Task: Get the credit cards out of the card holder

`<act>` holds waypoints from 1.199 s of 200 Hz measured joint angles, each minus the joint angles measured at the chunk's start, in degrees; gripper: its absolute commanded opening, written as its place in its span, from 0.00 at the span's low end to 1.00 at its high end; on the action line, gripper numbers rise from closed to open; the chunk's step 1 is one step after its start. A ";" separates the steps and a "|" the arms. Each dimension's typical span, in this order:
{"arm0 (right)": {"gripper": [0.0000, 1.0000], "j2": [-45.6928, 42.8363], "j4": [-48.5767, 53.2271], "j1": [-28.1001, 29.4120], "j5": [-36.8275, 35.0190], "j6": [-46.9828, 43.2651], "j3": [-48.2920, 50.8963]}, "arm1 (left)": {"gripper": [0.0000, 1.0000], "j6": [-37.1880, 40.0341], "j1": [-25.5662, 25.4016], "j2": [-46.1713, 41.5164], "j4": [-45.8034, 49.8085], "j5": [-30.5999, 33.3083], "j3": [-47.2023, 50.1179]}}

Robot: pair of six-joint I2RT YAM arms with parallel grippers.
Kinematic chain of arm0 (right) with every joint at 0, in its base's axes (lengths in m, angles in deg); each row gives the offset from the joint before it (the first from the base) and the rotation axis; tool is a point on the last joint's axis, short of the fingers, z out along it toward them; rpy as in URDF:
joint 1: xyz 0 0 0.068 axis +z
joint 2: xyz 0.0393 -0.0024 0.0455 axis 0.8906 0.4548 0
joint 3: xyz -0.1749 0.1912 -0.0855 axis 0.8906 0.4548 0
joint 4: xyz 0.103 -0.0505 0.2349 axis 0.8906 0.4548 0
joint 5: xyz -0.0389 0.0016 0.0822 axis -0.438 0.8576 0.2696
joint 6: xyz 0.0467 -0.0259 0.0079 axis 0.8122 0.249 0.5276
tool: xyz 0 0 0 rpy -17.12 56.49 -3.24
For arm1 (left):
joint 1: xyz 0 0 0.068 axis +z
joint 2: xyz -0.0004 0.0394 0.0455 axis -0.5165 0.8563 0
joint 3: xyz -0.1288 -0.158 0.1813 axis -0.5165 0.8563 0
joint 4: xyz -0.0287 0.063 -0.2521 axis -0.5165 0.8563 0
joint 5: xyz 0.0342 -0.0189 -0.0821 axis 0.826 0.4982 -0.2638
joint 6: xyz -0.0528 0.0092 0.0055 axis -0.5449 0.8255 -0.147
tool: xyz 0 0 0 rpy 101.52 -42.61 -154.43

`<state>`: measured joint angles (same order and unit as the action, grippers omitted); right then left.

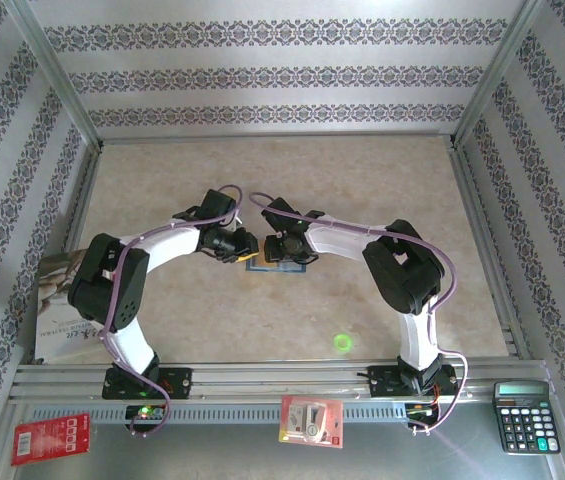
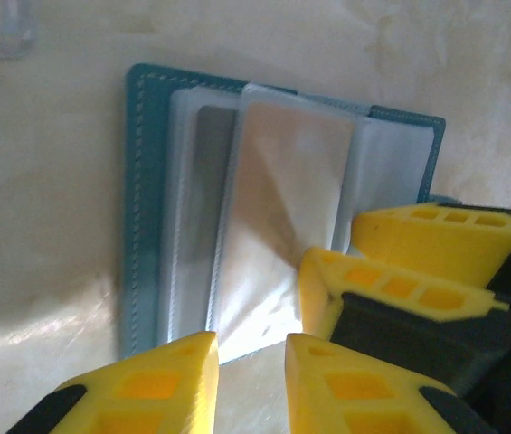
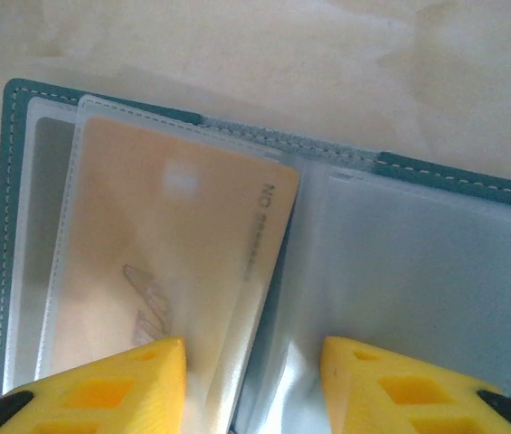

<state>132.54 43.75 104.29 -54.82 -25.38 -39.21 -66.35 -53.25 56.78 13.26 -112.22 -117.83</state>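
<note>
**The card holder is wide open**

It's lying mid-table, tan card tucked in a clear sleeve. The right gripper has fingers spread. The left gripper has fingers nearly together at the sleeve edge, can't tell if pinching.

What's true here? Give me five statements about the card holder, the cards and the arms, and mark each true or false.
1. The card holder lies open on the table. True.
2. The tan-gold card lies loose outside the holder. False: it sits inside a clear sleeve of the holder.
3. The right fingers stand apart over the holder. True.
4. The calculator sits right beside the holder. False: it is at the near right corner, far from it.
5. The left fingers are far from the holder. False: they are at its edge.
</note>
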 measured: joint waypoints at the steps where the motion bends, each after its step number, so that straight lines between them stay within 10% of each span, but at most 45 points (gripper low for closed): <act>1: 0.44 0.00 0.00 0.00 0.02 -0.04 0.00 | 0.21 0.00 -0.07 0.17 0.00 0.02 -0.11; 203: 0.20 -0.37 2.73 -0.48 2.64 5.75 -0.11 | 0.11 -0.90 -1.05 4.37 -2.19 0.81 0.39; 240: 0.18 0.50 3.30 -0.50 2.58 5.75 -0.87 | 0.24 -1.36 -1.05 3.54 -2.27 1.05 0.39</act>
<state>133.04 47.05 103.79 -52.24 -19.63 -40.08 -67.71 -54.30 60.32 10.99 -111.17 -117.43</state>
